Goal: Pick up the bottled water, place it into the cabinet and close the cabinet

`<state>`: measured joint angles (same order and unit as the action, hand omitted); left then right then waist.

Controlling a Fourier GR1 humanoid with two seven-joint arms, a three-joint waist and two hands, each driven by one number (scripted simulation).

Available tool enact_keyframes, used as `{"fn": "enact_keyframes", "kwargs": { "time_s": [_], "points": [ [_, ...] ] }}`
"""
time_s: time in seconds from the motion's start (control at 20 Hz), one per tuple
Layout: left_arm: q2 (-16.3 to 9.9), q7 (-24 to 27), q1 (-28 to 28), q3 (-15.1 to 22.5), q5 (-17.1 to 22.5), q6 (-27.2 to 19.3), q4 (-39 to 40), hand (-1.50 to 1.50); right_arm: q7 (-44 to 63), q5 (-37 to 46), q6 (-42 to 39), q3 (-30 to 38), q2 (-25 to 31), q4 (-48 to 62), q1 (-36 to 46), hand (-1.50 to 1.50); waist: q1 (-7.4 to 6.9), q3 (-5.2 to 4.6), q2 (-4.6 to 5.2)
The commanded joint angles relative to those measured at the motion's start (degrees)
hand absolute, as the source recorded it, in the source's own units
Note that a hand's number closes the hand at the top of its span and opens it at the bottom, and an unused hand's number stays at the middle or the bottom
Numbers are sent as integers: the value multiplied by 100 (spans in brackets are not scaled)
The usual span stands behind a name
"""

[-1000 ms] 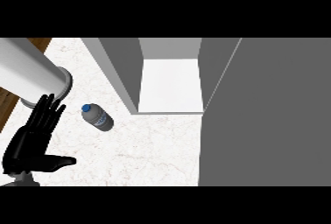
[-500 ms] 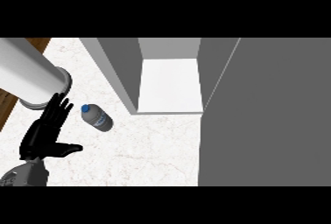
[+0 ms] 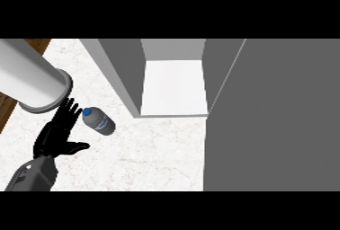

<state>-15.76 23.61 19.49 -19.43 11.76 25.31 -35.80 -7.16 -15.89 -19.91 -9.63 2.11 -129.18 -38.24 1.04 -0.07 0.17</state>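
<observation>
White marble-look worktop [image 3: 166, 152] carried everything I cared about. From my remote seat I put the task at the very start: the bottled water [image 3: 98, 120] stood upright on the worktop, blue cap on top, not yet picked up, nothing in the cabinet [image 3: 174, 85], and its door [image 3: 272, 112] stood open, so grasp, placing and closing were all left to do. The left robot hand [image 3: 58, 134] was w/ fingers straight and spread, thumb out to the side, holding nothing; fingertips sat just beside the bottle's cap end, and I couldn't tell if they touched it. Right robot hand didn't show in the head view at all. Re room: a big pale cylinder [image 3: 30, 81] crowded the far-left, close behind the hand, and the worktop's left edge ran near the wrist w/ brown floor [image 3: 10, 105] past it, so little slack on that side. The cabinet's left wall [image 3: 123, 76] stood just right of the bottle; the lit shelf floor inside looked bare. Open worktop lay nearer me, which I judged the easier way to swing round into the opening.
</observation>
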Motion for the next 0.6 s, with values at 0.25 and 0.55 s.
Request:
{"fn": "enact_keyframes", "kwargs": {
  "time_s": [0.25,0.55],
  "points": [
    [-300,1116,808,-42,-345,382,1896,-150,2,495,159,-323,-120,70,151,-150,45,-9,27],
    [-250,1486,897,4,-500,484,2435,-150,-136,114,-116,-86,94,-217,-238,-150,115,-13,34]
  ]
}}
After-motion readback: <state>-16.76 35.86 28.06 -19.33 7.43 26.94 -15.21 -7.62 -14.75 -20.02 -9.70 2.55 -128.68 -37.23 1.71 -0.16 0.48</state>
